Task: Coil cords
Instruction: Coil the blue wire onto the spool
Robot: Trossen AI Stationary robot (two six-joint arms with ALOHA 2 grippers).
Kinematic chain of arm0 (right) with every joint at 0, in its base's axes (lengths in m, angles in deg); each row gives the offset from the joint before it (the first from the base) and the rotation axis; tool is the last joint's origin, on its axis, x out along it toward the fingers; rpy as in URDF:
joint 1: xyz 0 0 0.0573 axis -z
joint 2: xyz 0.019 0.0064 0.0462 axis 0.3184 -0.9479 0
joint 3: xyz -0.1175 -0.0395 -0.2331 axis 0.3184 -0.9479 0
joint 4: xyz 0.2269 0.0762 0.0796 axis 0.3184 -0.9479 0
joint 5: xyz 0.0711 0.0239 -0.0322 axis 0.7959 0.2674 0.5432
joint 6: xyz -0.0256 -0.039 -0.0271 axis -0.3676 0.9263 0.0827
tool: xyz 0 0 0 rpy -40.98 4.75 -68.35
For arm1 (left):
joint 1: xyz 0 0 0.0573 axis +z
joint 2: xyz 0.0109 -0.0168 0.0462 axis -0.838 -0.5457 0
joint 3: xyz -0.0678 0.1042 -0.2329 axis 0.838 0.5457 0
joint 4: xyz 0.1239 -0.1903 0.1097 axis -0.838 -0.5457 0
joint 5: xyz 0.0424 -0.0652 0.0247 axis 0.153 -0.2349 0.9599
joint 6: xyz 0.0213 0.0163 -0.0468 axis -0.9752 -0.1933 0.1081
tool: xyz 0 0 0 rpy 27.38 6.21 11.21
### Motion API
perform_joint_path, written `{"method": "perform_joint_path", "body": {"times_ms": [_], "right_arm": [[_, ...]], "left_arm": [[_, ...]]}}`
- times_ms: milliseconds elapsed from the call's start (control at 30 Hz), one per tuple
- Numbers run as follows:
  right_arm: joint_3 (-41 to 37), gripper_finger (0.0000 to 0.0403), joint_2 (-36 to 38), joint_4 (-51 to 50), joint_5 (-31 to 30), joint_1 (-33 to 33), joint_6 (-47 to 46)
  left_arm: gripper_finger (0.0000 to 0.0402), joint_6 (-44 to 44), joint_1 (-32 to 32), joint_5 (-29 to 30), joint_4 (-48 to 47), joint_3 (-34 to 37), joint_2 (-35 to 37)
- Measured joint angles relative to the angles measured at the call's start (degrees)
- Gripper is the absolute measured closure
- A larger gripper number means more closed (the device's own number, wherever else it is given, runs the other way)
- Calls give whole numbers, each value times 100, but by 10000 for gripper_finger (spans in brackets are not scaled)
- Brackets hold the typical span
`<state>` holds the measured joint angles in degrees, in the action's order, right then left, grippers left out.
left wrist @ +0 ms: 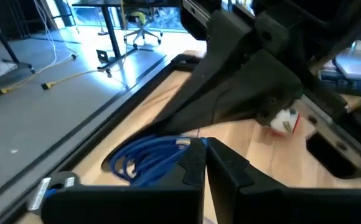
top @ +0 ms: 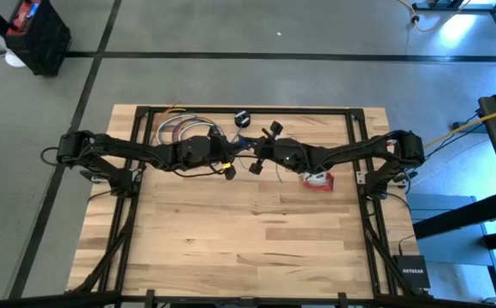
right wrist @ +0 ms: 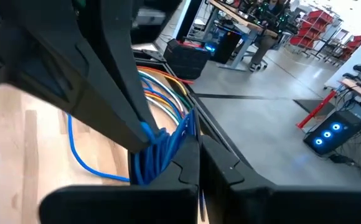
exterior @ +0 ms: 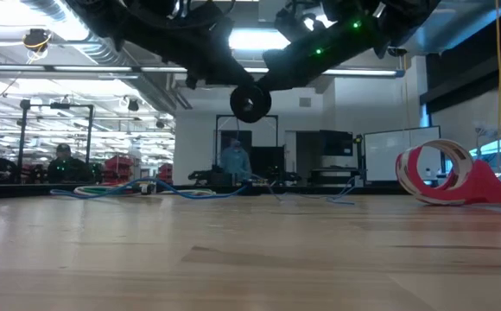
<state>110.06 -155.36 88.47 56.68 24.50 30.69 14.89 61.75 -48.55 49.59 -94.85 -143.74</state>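
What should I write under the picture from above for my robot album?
Two robot arms meet above the far side of a wooden table, near a blue cord and a red tape dispenser.

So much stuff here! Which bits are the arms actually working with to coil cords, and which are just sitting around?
For the job:
- blue cord, looped and held up between the two pincers
- small black puck
- left pincer and right pincer, both shut, raised mid-table

Just lying about:
- red tape dispenser
- multicoloured wires at the far edge
- black Netgear box at the table's near right corner
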Motion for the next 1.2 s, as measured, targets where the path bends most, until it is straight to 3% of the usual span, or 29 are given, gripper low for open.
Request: {"method": "perform_joint_path", "body": {"times_ms": [367, 667, 933, 1200], "right_arm": [[33, 400, 109, 34, -466, 15, 359], [31, 400, 111, 47, -417, 15, 461], [22, 400, 116, 785, 84, 15, 424], [0, 400, 115, 1235, 333, 13, 374]], "left_arm": [[400, -496, 56, 430, -250, 9, 129], [400, -392, 88, 477, -208, 13, 129], [400, 46, 66, -21, 680, 15, -4], [400, -153, -20, -57, 1213, 10, -279]]}}
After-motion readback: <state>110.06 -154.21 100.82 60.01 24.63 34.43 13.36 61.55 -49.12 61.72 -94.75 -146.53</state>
